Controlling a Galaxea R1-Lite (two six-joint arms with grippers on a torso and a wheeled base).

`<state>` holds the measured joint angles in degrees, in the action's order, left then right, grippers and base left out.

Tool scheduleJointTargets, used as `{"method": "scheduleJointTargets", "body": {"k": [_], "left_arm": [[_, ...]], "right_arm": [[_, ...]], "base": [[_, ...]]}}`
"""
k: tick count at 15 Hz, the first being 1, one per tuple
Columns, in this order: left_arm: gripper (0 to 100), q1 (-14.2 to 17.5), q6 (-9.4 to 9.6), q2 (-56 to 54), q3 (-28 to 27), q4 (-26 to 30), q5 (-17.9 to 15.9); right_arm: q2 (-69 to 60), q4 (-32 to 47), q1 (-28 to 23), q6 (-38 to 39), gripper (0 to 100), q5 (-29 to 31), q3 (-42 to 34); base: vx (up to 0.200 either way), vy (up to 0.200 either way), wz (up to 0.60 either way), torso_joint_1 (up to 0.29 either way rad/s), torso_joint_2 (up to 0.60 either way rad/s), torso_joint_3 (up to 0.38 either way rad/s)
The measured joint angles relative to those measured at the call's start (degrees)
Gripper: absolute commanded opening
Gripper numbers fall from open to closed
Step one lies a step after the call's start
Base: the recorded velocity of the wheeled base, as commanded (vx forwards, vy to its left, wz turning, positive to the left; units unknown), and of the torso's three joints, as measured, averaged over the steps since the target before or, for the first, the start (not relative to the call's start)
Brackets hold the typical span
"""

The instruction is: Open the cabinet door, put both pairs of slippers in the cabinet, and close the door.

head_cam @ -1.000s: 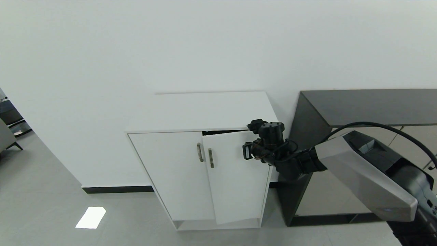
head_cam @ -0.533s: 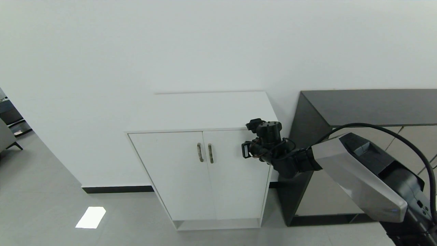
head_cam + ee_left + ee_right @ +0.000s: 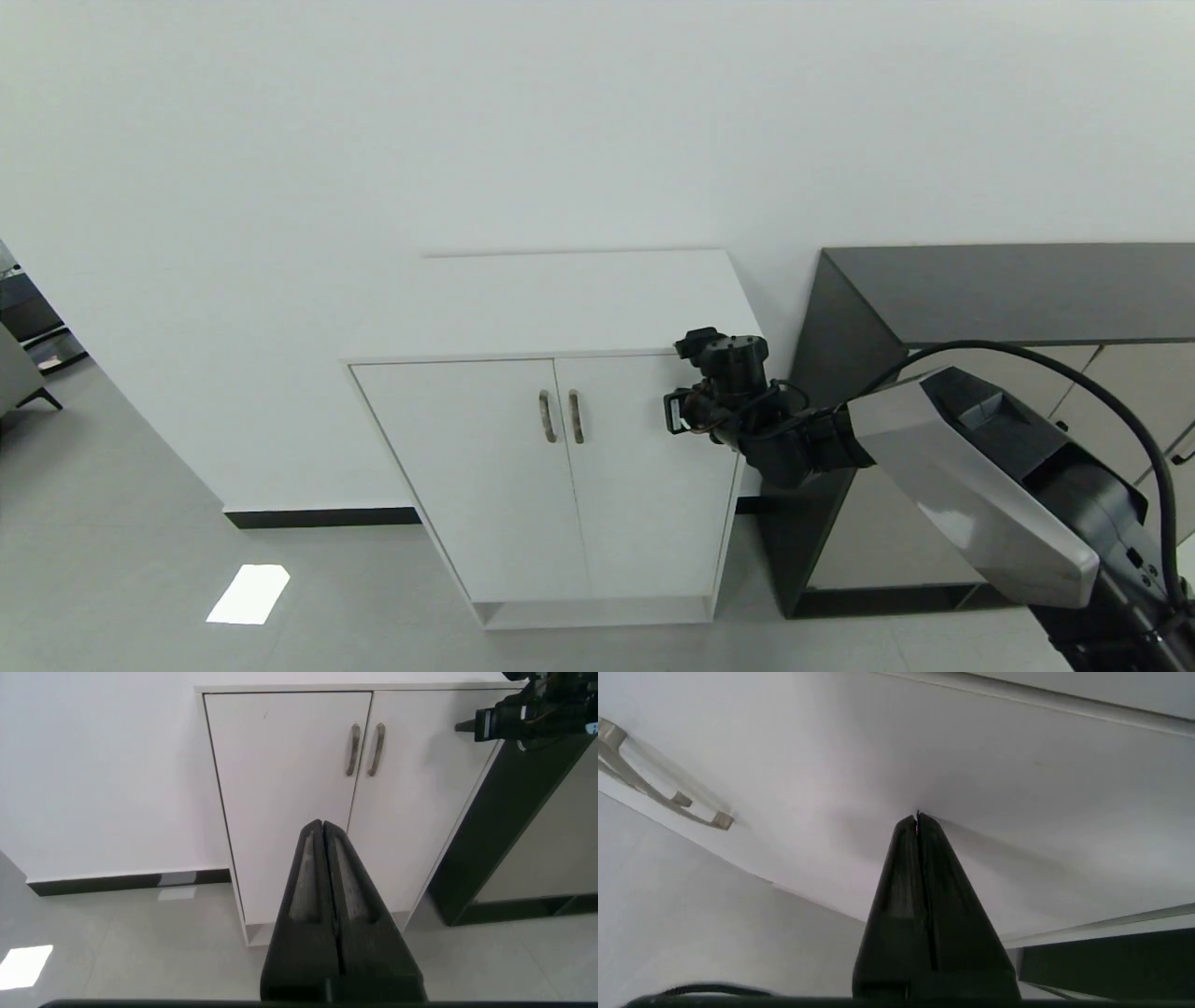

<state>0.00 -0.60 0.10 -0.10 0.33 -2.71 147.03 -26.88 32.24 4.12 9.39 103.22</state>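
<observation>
Closed right fingers (image 3: 904,891) against cabinet door (image 3: 1036,784)

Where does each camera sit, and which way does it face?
Head view: on the head, facing down at the white cabinet; right gripper shows.
Left wrist view: on the left wrist, facing the cabinet front; shut left gripper shows.
Right wrist view: on that wrist, near the right door; shut right gripper shows.
All share the right door.

The cabinet (image 3: 560,303) is white, smooth and matt, like painted wood. Its two handles (image 3: 576,417) look like dull metal. The dark sideboard (image 3: 990,289) is matt on top and shiny in front. The grey floor (image 3: 121,523) is smooth and a bit shiny.
</observation>
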Motion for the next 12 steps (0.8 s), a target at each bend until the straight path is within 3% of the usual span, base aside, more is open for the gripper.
{"method": "scheduleJointTargets", "body": {"k": [7,10,12], "left_arm": [[0,0.0,0.02,0.0,0.0,0.0,-0.02],[0,0.0,0.06,0.0,0.0,0.0,-0.02],[0,0.0,0.06,0.0,0.0,0.0,-0.02]], "right_arm": [[0.43,1.54,-0.3,0.23,0,0.73,1.69],[-2.11,0.99,0.88,1.24,0,2.22,-3.17],[-6.88,-0.21,2.86,2.0,0,3.91,-12.46]], "base": [[0.0,0.0,0.0,0.0,0.0,0.0],[0.0,0.0,0.0,0.0,0.0,0.0],[0.0,0.0,0.0,0.0,0.0,0.0]]}}
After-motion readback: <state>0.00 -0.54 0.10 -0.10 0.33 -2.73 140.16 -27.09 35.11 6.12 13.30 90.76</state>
